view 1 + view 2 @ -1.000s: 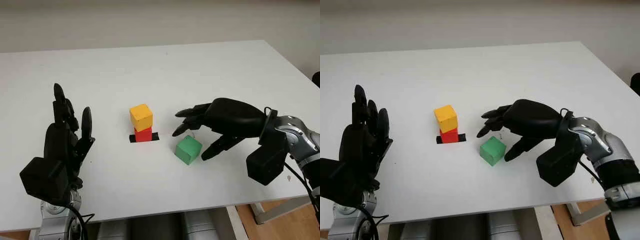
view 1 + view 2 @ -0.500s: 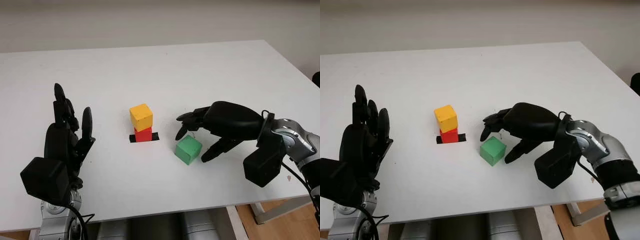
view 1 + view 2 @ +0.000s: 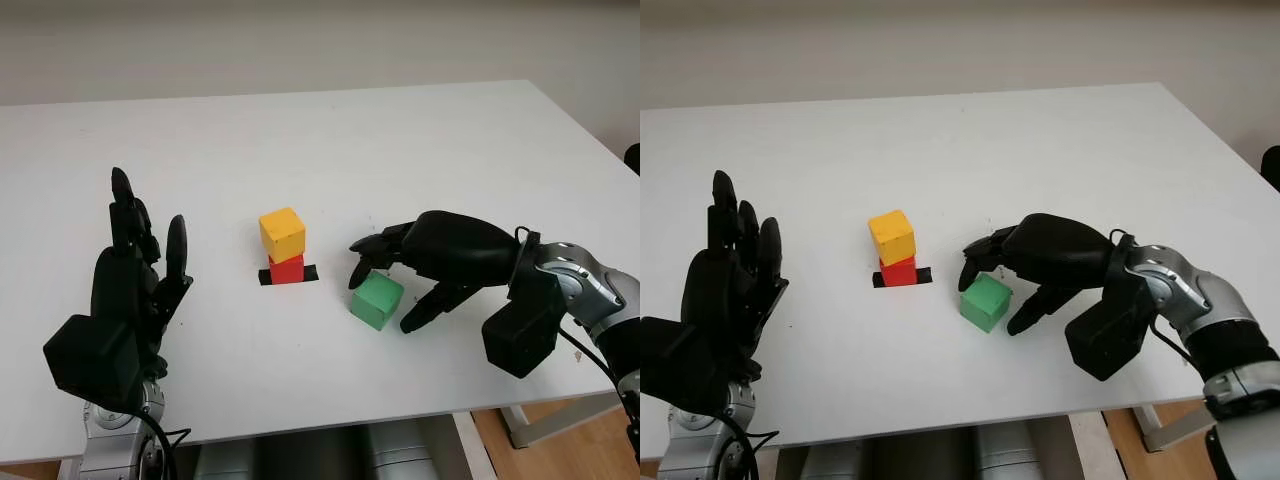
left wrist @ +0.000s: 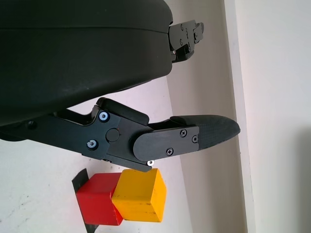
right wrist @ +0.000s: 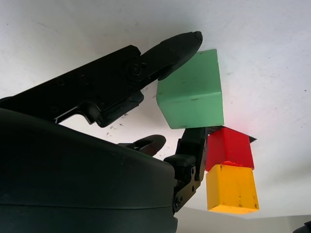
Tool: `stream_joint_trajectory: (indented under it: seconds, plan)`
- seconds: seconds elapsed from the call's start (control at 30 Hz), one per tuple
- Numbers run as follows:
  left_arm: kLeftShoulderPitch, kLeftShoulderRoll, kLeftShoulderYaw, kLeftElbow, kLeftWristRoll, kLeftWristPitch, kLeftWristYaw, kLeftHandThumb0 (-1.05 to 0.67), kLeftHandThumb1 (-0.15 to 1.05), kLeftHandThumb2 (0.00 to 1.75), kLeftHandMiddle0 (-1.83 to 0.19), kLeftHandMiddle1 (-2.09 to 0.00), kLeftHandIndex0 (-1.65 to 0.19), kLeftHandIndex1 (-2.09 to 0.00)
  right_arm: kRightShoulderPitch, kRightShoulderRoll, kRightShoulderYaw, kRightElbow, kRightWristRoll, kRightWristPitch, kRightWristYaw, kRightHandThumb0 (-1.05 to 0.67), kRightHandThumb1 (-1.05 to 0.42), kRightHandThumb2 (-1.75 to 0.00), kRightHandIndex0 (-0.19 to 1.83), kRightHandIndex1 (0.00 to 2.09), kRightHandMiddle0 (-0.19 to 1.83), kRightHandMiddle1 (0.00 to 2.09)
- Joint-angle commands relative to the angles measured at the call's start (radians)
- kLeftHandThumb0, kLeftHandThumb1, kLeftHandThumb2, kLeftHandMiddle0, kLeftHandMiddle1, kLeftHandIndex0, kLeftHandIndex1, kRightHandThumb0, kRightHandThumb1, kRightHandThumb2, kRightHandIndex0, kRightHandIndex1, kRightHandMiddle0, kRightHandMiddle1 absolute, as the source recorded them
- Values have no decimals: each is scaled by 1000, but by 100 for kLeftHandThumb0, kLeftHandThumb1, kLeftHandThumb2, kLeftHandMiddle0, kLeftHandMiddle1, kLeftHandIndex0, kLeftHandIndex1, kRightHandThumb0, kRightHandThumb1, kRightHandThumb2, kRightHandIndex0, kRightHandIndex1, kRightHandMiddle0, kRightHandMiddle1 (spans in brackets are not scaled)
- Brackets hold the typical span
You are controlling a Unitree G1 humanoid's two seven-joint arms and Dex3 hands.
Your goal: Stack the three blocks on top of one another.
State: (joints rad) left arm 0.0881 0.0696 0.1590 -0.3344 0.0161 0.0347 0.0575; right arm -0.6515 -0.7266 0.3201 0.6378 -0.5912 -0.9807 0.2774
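Two black hands sit low in the frame: the right hand [image 3: 400, 285], at lower right of centre, arches over the green block [image 3: 377, 300] with fingers on either side of it, and whether they press it cannot be told. Just left, at centre, the yellow block [image 3: 283, 233] stands on the red block [image 3: 287, 268] over a black mark [image 3: 310, 273]. The left hand [image 3: 130, 290] is open at lower left above the white table [image 3: 420, 140].

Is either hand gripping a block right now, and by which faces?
Nothing is held. The right hand brackets the green block on the table, fingers not closed on it. The left hand is open, off left.
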Motion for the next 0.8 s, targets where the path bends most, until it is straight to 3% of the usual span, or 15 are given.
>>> stream_joint_trajectory:
  seconds: [0.0, 0.37, 0.77]
  plan:
    - [3, -1, -4, -22, 6, 6, 4, -71, 105, 54, 19, -4, 19, 0, -22, 11, 5, 8, -10, -4, -17, -64, -86, -6, 50, 8, 33, 98]
    - [6, 0, -5, -29, 4, 23, 0, -71, 105, 53, 19, -3, 19, 0, -38, 16, 15, 47, -24, -37, -62, -47, -90, -6, 56, 11, 49, 126]
    - [5, 5, -6, -30, 11, 22, 0, -71, 105, 54, 19, -2, 19, 0, -68, 15, 30, 99, -77, -50, -138, -43, -91, -6, 56, 13, 46, 141]
